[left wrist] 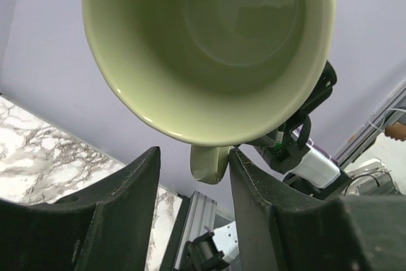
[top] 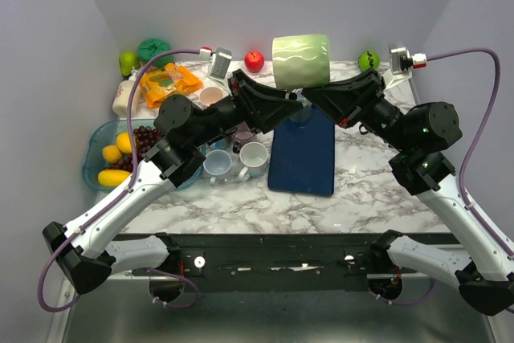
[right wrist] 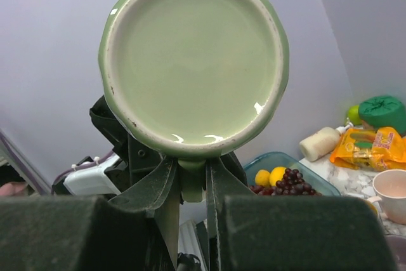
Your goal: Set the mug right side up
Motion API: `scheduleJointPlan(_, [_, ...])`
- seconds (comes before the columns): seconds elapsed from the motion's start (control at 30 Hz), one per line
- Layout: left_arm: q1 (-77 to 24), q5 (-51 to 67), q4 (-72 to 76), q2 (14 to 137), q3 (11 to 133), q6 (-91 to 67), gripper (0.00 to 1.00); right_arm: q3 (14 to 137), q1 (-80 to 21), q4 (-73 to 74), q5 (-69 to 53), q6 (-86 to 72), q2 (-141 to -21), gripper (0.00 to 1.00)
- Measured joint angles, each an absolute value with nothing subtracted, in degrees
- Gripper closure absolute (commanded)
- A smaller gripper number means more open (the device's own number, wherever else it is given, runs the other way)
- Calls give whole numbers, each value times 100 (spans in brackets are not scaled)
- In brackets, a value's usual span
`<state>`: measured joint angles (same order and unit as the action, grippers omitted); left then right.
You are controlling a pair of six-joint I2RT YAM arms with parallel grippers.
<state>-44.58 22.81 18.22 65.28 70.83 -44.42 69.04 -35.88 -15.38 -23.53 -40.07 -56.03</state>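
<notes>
The pale green mug [top: 301,60] hangs in the air on its side above the back of the table, its handle pointing down. The right wrist view shows its flat base [right wrist: 193,55], and my right gripper [right wrist: 193,163] is shut on the handle [right wrist: 192,185]. From the other side, the left wrist view looks into the mug's mouth [left wrist: 209,49]. There my left gripper [left wrist: 193,157] straddles the same handle [left wrist: 210,164]: one finger touches it and the other stands apart, so it is still open. Both grippers meet under the mug, the left [top: 285,106] and the right [top: 315,99].
A dark blue board [top: 303,154] lies below the mug. Two white cups [top: 253,158] stand to its left, beside a teal bowl [top: 90,168] of fruit. An orange packet [top: 169,82], a red apple [top: 254,60] and a green apple [top: 369,59] line the back wall.
</notes>
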Motion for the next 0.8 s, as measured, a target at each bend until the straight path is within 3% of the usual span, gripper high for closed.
scheduleJointPlan(0.23, [-4458, 2265, 2222, 6567, 7094, -4619, 51, 6818, -3588, -1883, -2523, -4215, -5616, 99])
scheduleJointPlan(0.37, [-4458, 2255, 2434, 6648, 7098, -4753, 59, 6724, -3588, -2141, -2567, -4370, -5704, 99])
scheduleJointPlan(0.47, [-4434, 2257, 2517, 6733, 7131, -4836, 72, 6646, -3562, -2329, -2561, -4508, -5776, 99])
scheduleJointPlan(0.5, [-4431, 2255, 2530, 6755, 7146, -4849, 85, 6632, -3548, -2366, -2558, -4539, -5791, 99])
scheduleJointPlan(0.57, [-4431, 2263, 2574, 6785, 7157, -4895, 100, 6604, -3544, -2453, -2545, -4589, -5813, 99])
scheduleJointPlan(0.63, [-4431, 2270, 2611, 6794, 7161, -4928, 100, 6593, -3531, -2473, -2519, -4641, -5813, 99])
scheduleJointPlan(0.67, [-4431, 2268, 2613, 6794, 7168, -4930, 100, 6593, -3531, -2467, -2508, -4641, -5811, 94])
scheduleJointPlan(0.7, [-4431, 2263, 2606, 6794, 7170, -4917, 100, 6593, -3531, -2447, -2488, -4626, -5811, 84])
scheduleJointPlan(0.73, [-4431, 2257, 2589, 6794, 7172, -4899, 100, 6595, -3531, -2405, -2456, -4617, -5806, 67])
scheduleJointPlan(0.8, [-4429, 2196, 2462, 6794, 7175, -4821, 100, 6608, -3531, -2196, -2296, -4578, -5793, 50])
